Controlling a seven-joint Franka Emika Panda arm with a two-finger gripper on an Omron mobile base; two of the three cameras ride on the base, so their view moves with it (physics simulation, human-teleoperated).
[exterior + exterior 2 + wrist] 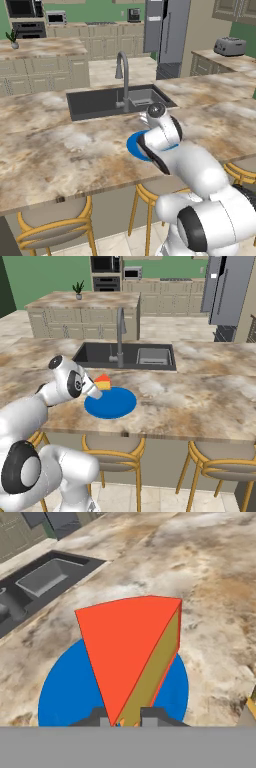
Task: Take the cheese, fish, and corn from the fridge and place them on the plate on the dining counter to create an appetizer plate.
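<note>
My gripper (125, 718) is shut on the narrow tip of the cheese (127, 649), an orange wedge with a yellow side. It holds the cheese (103, 381) just above the left part of the round blue plate (112, 403) on the marbled dining counter (190, 396). In the left base view my forearm covers most of the plate (134, 145). The grey fridge (167, 35) stands far back across the room. The fish and the corn are out of view.
A dark inset sink (125, 355) with a grey faucet (120, 336) lies just behind the plate. Wooden stools (112, 451) stand under the counter's near edge. A toaster (230, 46) sits on a side counter at the right.
</note>
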